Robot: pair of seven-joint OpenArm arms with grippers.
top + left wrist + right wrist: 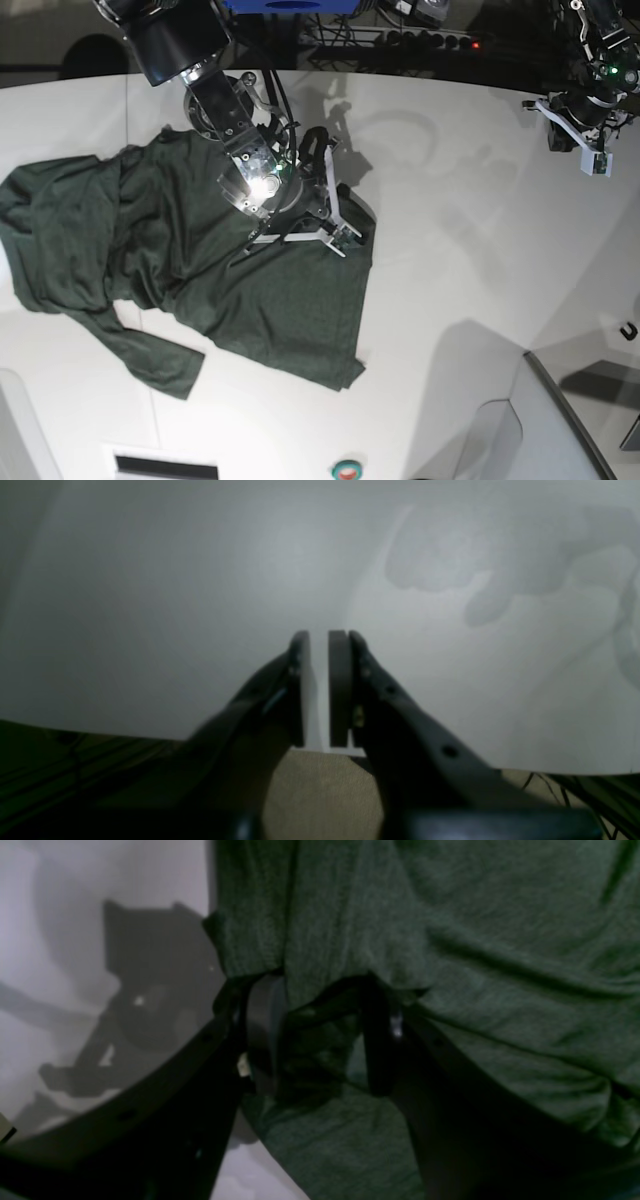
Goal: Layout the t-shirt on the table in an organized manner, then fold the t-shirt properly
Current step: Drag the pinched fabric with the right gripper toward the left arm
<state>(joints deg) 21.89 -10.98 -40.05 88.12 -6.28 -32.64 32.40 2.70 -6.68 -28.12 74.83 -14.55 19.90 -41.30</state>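
Spreading across nearly the whole base view, the table (450,300) is white with a curved far edge, and shadows of the arms fall on its bare right half. On its left half lies the shirt (200,270), dark green and rumpled: one bunched part reaches toward the left edge, a sleeve trails toward the near side, and a flatter panel ends in a corner near the table's middle. Over the shirt's far right edge hangs the right arm (215,95), its wrist tilted down to the cloth. The right gripper (320,1035) sits at that edge with its jaws partly apart and a fold of the green fabric bunched between them; the right wrist view shows cloth draped over both fingertips, but the shirt is not yet gripped. Well apart, at the table's far right corner, the left gripper (320,680) hovers above bare white surface, its two dark pads (340,690) nearly together with only a thin slit between them and nothing in it.
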